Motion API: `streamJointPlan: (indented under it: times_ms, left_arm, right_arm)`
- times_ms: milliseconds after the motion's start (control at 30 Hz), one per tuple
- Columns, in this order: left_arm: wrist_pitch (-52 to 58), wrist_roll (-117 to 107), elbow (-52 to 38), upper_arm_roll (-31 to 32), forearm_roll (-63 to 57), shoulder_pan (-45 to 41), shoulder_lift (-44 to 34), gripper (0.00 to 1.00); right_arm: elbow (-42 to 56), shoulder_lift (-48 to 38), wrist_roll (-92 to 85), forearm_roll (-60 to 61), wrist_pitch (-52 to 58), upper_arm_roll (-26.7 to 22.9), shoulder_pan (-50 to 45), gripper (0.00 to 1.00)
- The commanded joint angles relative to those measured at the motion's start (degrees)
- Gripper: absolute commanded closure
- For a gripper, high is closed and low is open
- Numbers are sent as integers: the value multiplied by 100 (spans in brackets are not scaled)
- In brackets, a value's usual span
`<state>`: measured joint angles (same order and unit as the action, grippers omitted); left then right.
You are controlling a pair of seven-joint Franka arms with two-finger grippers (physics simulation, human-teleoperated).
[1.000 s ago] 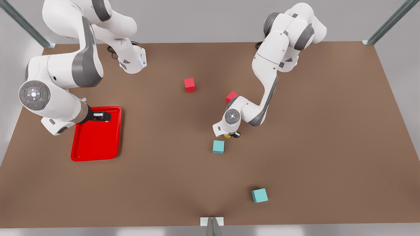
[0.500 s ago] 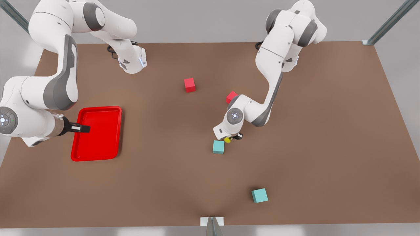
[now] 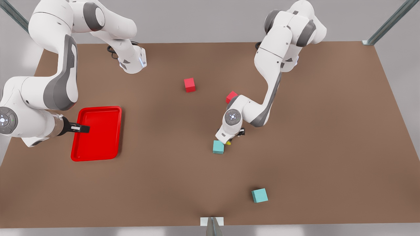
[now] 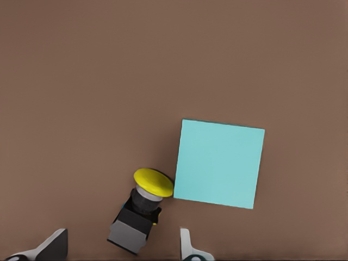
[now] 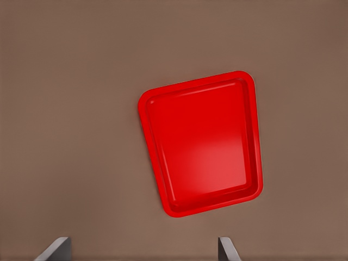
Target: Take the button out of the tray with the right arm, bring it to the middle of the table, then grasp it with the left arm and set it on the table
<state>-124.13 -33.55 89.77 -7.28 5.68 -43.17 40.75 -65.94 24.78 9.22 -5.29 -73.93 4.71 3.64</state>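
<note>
Tiny black-based, yellow-capped push-button (image 4: 142,209) lies tipped on the brown tabletop (image 3: 328,131), cap touching a teal cube (image 4: 218,163), between the left gripper's (image 4: 122,247) spread fingers, unclamped. Right gripper (image 5: 144,250) waits spread above the red tray (image 5: 202,142).

The place is a bare robot test cell, rendered in simulation rather than any lived-in room. A plain brown table (image 3: 328,131) carries two white jointed arms (image 3: 269,65) mounted at its far edge. Grey metal struts (image 3: 387,24) rise slantwise from the far corners, and another bracket (image 3: 212,223) sits at the middle of the near edge. Beyond the table are only blank pale grey walls (image 3: 197,19).
</note>
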Motion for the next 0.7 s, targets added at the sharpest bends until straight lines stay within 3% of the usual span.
streamJointPlan:
  times_ms: [0,167,233,533,567,667]
  left_arm:
    - [-50,2237,58,60,21,19,-6,0]
    - [-173,4005,278,60,12,54,64,0]
    - [-278,4014,269,385,171,309,126,0]
    - [-533,4005,217,641,197,555,372,0]
    - [-525,4005,217,649,188,546,372,1]
    - [-489,3988,217,641,197,529,372,18]
  right_arm:
    - [2,-8,-8,-7,2,3,-3,0]
    - [38,-17,-8,-16,-60,30,-144,0]
    - [161,-17,-25,-16,-77,12,-100,0]
    - [319,-8,-8,-253,-614,21,-408,0]
    - [310,-8,-8,-253,-614,21,-425,0]
    - [319,-8,-16,-253,-622,-14,-355,0]
